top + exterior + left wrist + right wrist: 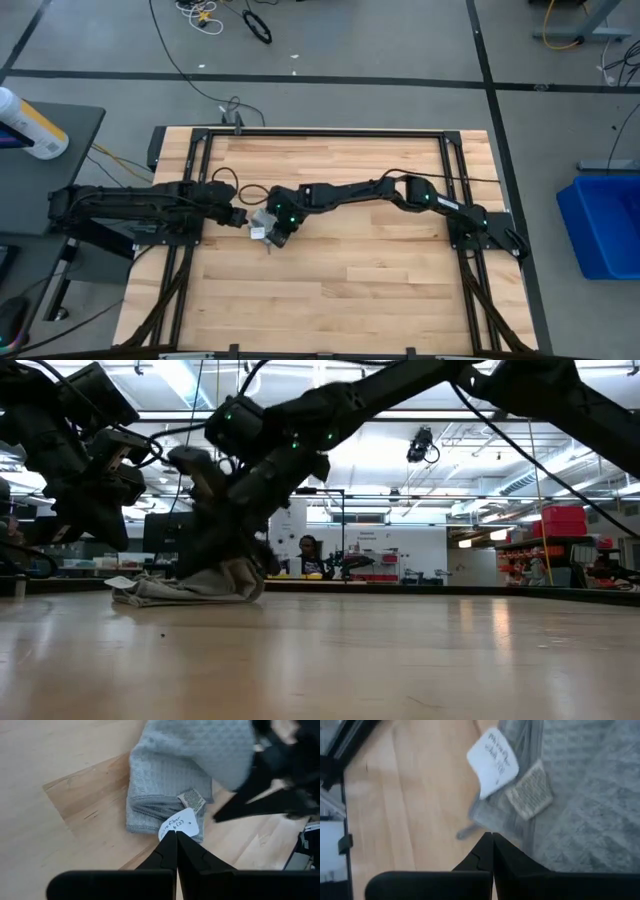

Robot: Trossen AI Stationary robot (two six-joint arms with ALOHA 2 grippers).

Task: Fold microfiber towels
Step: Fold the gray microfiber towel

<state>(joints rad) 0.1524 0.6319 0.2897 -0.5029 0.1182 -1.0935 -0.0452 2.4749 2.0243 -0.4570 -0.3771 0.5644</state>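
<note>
We saw the right gripper point(279, 232) down over the towel point(262, 222), its fingers point(492, 851) pressed together with nothing visibly between them, tips just off the cloth's edge. The left gripper point(240, 216) sat just beside the towel on its other side, fingers point(176, 851) likewise closed, pointing at the white tag point(179, 823). The towel lay bunched in a small folded heap on the wooden table point(340, 290), left of centre, between the two grippers. A second printed label point(530, 790) lay beside the white tag point(493, 761). In the low view the towel point(190, 588) stood in a raised heap on the tabletop.
</note>
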